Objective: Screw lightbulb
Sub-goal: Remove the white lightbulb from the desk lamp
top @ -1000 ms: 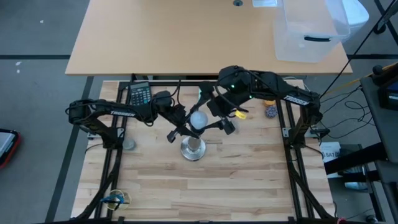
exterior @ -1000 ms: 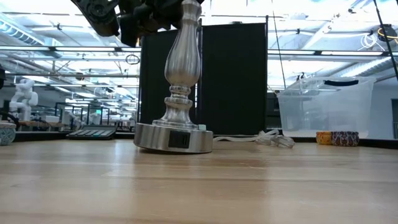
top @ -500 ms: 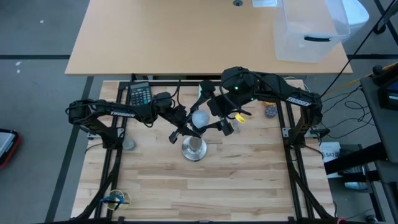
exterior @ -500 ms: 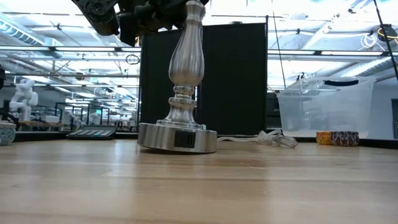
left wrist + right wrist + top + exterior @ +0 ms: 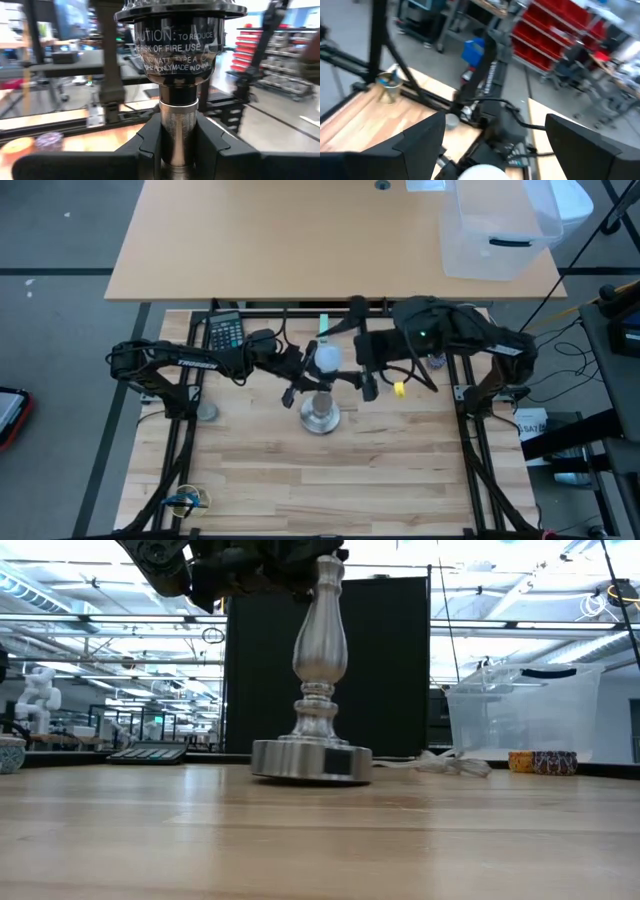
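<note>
A silver lamp stand (image 5: pixel 320 650) stands upright on its round base (image 5: pixel 318 417) in the middle of the table. The white lightbulb (image 5: pixel 325 360) sits in the black socket (image 5: pixel 175 45) at its top; how far in it sits does not show. My left gripper (image 5: pixel 303 387) is shut on the stand just below the socket. My right gripper (image 5: pixel 360 368) hangs open just right of the bulb and touches nothing. The bulb's top (image 5: pixel 481 173) shows in the right wrist view, low between the wide-set fingers. My left gripper pinches the stand's narrow silver neck (image 5: pixel 177 131), right under the black socket, between its two fingers (image 5: pixel 148 145). The fingers come in level from the table's left and lie across the neck. The stand is upright with its base on the table.
A calculator (image 5: pixel 224 332) lies at the far left of the table. A small bowl (image 5: pixel 207 412) sits at the left edge. Small bits (image 5: pixel 437 360) and a yellow piece (image 5: pixel 400 388) lie at the right. A clear bin (image 5: pixel 495 230) stands on the farther table.
My left gripper has turned at the wrist, and the stand has slid a little toward the table's right edge, still upright. My right gripper has risen, staying open.
</note>
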`<state>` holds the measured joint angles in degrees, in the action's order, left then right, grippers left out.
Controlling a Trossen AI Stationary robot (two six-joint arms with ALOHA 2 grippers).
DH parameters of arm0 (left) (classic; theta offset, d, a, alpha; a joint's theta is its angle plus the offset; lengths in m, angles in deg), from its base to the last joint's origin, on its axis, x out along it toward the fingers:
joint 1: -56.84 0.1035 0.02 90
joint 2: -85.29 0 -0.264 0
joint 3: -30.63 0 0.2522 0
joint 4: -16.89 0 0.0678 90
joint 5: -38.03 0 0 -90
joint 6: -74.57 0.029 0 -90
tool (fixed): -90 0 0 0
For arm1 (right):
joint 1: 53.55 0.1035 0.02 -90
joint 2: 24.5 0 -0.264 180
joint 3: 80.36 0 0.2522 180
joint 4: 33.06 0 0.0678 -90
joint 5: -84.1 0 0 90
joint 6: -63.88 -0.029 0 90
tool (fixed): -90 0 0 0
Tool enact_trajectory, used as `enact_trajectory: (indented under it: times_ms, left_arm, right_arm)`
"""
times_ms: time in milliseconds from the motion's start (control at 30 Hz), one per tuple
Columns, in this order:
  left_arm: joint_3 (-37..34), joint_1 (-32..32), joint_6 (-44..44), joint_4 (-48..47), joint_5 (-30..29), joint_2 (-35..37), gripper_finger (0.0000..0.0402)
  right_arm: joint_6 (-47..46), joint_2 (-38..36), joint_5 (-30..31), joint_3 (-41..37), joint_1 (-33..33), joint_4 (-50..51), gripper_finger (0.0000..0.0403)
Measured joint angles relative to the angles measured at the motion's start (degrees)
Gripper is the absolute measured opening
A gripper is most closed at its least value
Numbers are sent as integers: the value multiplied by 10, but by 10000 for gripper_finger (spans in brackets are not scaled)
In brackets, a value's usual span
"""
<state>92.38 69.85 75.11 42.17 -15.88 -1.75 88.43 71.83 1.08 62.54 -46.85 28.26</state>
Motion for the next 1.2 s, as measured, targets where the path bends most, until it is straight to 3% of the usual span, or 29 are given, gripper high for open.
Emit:
enact_trajectory:
  times_ms: [467, 800, 1000, 1200]
  left_arm:
    - [-1, -18, 20, 15, -199, -1, 74]
    - [-1, -18, 18, 18, -242, -1, 74]
    - [-1, -18, 17, 18, -241, -1, 74]
    - [-1, -18, 17, 15, -241, -1, 74]
  right_arm:
    - [-145, 1, 230, -12, 51, -5, 329]
    - [-253, 2, 402, -91, 89, -10, 329]
    - [-247, 3, 560, -168, 126, -93, 329]
    - [-252, 2, 647, -227, 159, -186, 329]
